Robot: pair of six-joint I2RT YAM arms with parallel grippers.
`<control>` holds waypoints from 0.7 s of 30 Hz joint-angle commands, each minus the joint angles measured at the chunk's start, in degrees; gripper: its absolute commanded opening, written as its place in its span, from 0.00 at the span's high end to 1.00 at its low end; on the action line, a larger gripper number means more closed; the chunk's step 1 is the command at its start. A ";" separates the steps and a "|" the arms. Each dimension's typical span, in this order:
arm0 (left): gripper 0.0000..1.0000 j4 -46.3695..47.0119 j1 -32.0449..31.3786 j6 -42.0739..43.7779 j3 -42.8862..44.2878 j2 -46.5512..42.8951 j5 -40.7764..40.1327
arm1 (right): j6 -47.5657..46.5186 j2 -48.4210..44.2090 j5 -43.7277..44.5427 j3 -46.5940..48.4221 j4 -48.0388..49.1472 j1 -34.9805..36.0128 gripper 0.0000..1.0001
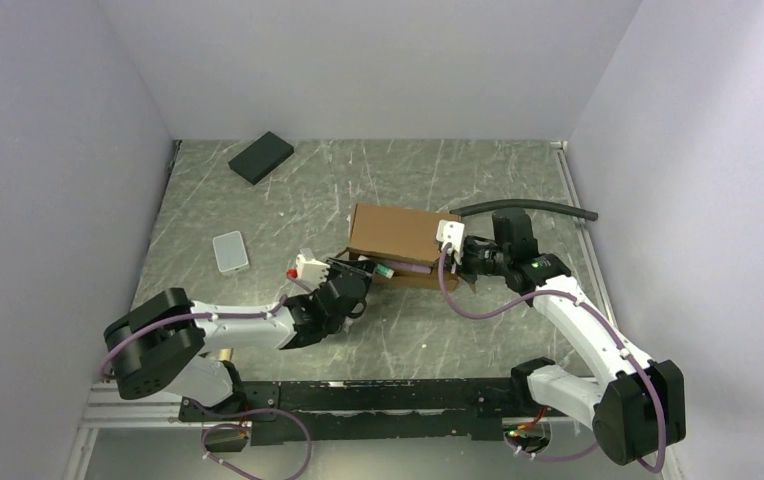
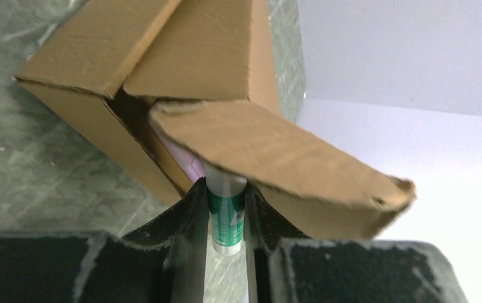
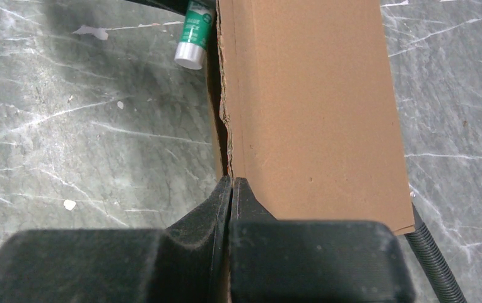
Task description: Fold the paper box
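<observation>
The paper box [image 1: 396,232] is brown cardboard and lies mid-table, its lid largely down. In the left wrist view a front flap [image 2: 270,158] sticks out over a gap in the box. My left gripper [image 2: 226,189] is shut on a green and white glue stick [image 2: 226,214], whose far end reaches into that gap. From above, the left gripper [image 1: 353,282] is at the box's near left corner. My right gripper [image 3: 232,183] is shut on the thin front edge of the paper box [image 3: 308,107], at the near right corner [image 1: 453,268]. The glue stick [image 3: 194,38] shows beside the box.
A black rectangular pad [image 1: 261,157] lies at the far left. A small clear plastic case [image 1: 230,251] is left of the box. A black corrugated hose [image 1: 538,208] runs behind my right arm, near the right wall. White walls close in three sides.
</observation>
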 commanded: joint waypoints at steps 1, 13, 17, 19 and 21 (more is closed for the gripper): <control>0.85 -0.26 1.33 -2.87 2.64 1.90 -0.60 | -0.34 -0.33 -2.41 0.06 0.16 0.06 1.00; 0.56 3.08 3.88 -1.74 2.94 4.50 3.08 | -0.26 -0.33 -2.50 0.06 0.14 0.06 1.00; 0.53 3.70 3.96 -1.53 2.19 4.26 3.85 | -0.34 -0.32 -2.61 0.06 0.09 0.06 1.00; 0.54 4.12 3.97 -1.38 1.64 3.88 4.84 | -0.34 -0.31 -2.50 0.06 0.08 0.06 1.00; 0.54 3.81 3.94 -0.21 0.83 3.00 6.67 | -0.34 -0.41 -2.50 0.06 0.01 0.06 1.00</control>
